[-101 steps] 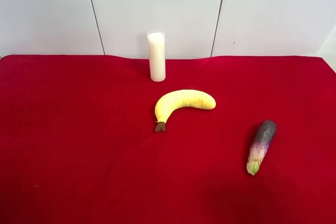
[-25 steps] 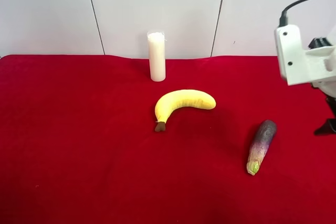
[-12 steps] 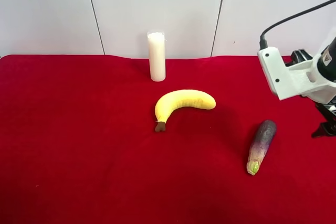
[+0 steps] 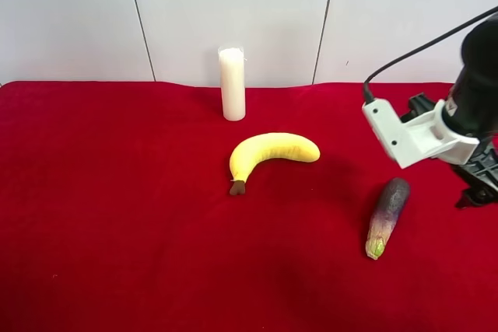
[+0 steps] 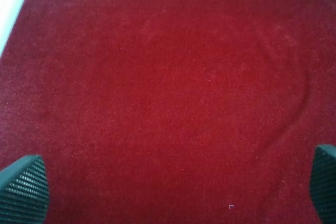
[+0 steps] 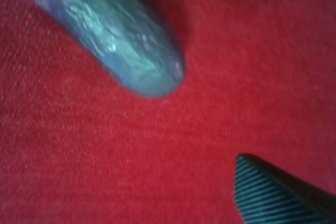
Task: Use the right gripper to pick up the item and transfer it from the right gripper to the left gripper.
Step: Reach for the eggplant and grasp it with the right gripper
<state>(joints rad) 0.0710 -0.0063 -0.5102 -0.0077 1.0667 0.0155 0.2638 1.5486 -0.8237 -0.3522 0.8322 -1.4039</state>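
Right claw [image 4: 476,190], under its white housing, hovers low over the red-covered worktop [image 4: 117,215] with its dark fingers spread and nothing between them. Just beside it, not touching, the eggplant [image 4: 387,217] lies flat on the cloth, its dark rounded end nearer the claw and its green stem tip pointing away. Beyond the eggplant from that claw lies a banana [image 4: 268,153], and farther off again a white candle [image 4: 232,83] stands upright. Left claw [image 5: 173,190] hangs over bare red cloth, fingers wide apart, holding nothing.
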